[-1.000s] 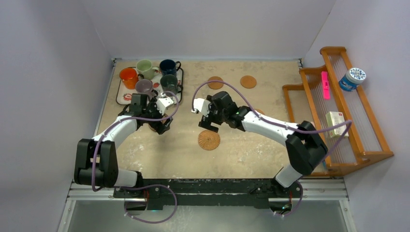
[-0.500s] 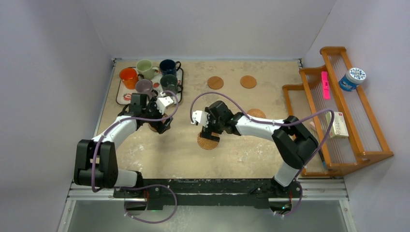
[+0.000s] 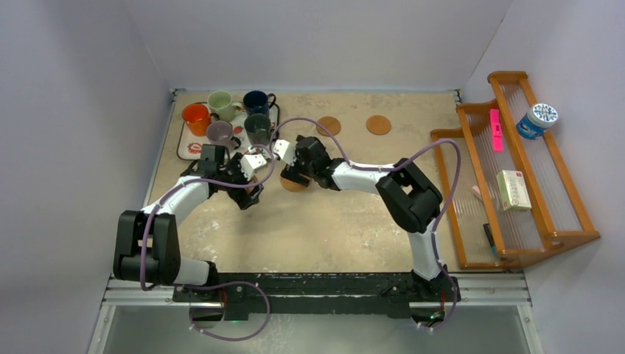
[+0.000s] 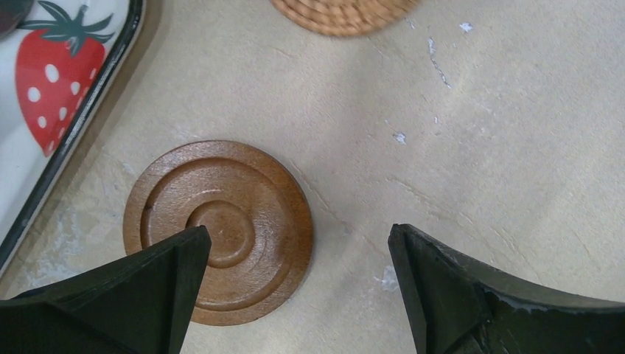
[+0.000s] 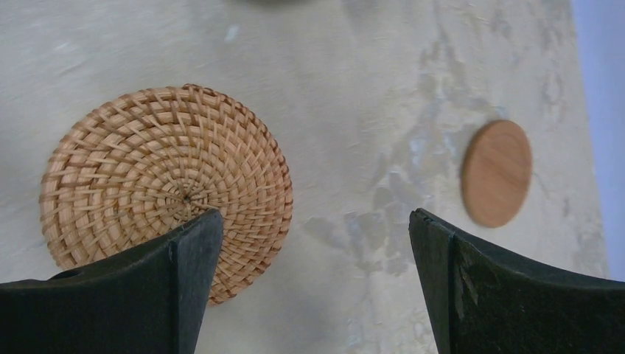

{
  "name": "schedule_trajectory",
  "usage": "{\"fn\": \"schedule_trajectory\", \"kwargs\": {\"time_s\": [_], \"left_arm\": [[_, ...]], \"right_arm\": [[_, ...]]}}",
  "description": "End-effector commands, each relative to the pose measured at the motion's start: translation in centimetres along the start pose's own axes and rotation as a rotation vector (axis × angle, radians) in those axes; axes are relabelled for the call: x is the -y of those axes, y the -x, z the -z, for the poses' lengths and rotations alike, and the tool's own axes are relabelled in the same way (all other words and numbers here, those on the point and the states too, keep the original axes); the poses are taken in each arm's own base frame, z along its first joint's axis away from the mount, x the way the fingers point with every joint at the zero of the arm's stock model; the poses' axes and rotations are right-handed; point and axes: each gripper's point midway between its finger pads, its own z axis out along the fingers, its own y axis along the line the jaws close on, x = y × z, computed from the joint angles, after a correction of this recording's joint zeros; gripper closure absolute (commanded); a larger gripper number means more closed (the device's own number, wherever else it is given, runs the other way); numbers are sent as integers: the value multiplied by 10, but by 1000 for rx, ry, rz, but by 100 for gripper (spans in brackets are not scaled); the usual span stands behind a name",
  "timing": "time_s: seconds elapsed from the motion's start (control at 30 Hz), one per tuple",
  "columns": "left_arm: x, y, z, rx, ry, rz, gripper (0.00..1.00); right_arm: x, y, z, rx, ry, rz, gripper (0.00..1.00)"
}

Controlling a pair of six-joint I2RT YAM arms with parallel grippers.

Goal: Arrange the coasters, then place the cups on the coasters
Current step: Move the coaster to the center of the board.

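Observation:
Five cups stand on the strawberry tray [image 3: 189, 150] at the far left: orange [image 3: 196, 116], pale green [image 3: 220, 103], navy [image 3: 256, 101], mauve [image 3: 220, 132], dark green [image 3: 258, 127]. My left gripper [image 3: 249, 192] [image 4: 298, 240] hangs open low over the table. Its left finger overlaps the dark ringed coaster [image 4: 219, 232]. My right gripper [image 3: 290, 175] [image 5: 315, 221] is open too, its left finger over the woven coaster [image 5: 166, 184] [image 3: 296, 184]. Two plain coasters [image 3: 329, 126] [image 3: 379, 125] lie farther back. Neither gripper holds anything.
A wooden rack [image 3: 516, 221] stands along the right edge with a blue-and-white jar [image 3: 536, 120], a pink item [image 3: 496, 129] and a small box [image 3: 514, 189]. The tray's rim [image 4: 81, 122] lies just left of the ringed coaster. Both wrists sit close together.
My right gripper has swept from mid-table to the left and farther back. The woven coaster has moved with it and now lies beside my left gripper, which has barely moved.

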Motion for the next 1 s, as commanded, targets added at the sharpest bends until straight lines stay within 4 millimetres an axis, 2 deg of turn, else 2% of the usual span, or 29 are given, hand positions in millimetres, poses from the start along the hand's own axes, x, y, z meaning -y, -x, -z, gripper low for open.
{"fn": "schedule_trajectory", "kwargs": {"time_s": [0.0,0.1,0.2,0.33,0.47,0.67,0.97], "left_arm": [[12,-6,-2,0,-69,-35,0],[18,-11,-3,-13,-105,-43,0],[26,-13,-3,-15,-153,-49,0],[30,-16,-6,-28,-189,-52,0],[26,-21,-12,-55,-196,-26,0],[34,-22,-17,-68,-276,-1,0],[67,-20,-25,-125,-446,-38,0]], "right_arm": [[36,-61,-9,-228,-175,-40,1],[65,-56,-2,-223,-234,-90,1],[83,-32,13,-162,-207,-146,1],[101,6,49,-76,-160,-208,1],[113,28,90,-2,-136,-244,1],[125,29,140,76,-193,-253,1],[142,18,184,135,-253,-297,1]]}}
